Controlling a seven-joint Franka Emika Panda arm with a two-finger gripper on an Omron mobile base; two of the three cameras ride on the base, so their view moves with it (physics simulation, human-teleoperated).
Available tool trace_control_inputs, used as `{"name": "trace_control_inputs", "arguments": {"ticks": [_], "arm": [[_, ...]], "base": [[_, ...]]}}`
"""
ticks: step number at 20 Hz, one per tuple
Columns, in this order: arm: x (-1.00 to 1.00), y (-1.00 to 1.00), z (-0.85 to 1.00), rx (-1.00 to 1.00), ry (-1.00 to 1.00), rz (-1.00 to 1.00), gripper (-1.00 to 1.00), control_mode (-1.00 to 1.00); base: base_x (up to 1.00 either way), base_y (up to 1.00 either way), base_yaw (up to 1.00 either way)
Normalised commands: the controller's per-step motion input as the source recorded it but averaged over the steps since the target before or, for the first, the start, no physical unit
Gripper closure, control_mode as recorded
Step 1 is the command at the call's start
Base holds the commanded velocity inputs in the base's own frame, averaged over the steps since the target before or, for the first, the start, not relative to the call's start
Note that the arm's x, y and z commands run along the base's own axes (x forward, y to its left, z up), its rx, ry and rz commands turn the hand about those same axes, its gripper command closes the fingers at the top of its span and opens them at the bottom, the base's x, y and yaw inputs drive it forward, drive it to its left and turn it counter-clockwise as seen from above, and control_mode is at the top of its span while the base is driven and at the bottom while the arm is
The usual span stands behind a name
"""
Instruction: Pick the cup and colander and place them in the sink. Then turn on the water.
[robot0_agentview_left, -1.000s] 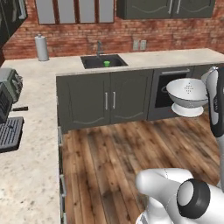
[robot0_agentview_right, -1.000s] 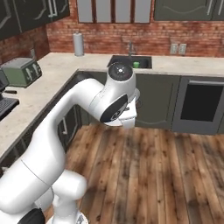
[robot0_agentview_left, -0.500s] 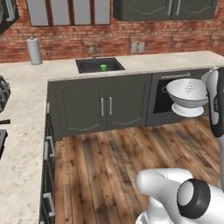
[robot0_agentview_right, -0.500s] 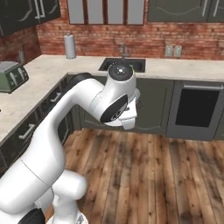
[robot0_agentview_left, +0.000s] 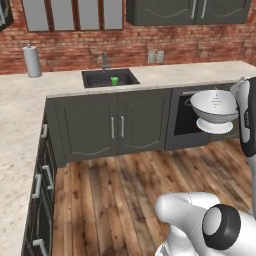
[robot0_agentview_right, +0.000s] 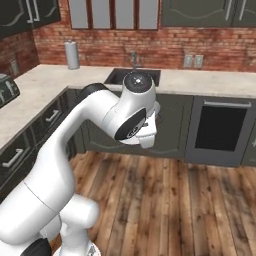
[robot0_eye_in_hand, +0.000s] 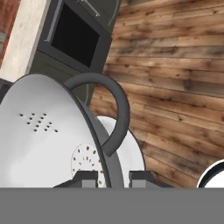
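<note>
Sink now nearer as base drove, pincer clamped on colander rim, fingertips mostly cut off

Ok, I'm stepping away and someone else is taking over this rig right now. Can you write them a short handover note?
Gripper: shut on the colander, clamping its rim and carrying it in the air in front of the oven.
Cup: already in the sink.
Done: cup placed, colander picked up.
Left: carry the colander to the sink, set it in, then turn on the faucet; no water is running.
</note>
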Motion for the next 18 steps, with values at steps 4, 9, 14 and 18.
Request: {"name": "trace_control_inputs", "arguments": {"ticks": [4, 9, 14, 18], "arm": [[0.0, 0.0, 0.0, 0.0, 0.0, 0.0, 1.0, 1.0], [0.0, 0.0, 0.0, 0.0, 0.0, 0.0, 1.0, 1.0], [0.0, 0.0, 0.0, 0.0, 0.0, 0.0, 1.0, 1.0], [0.0, 0.0, 0.0, 0.0, 0.0, 0.0, 1.0, 1.0]], "base": [[0.43, -0.38, 0.04], [0.38, -0.36, 0.04], [0.59, -0.16, 0.01], [0.7, -0.06, 0.0]]}}
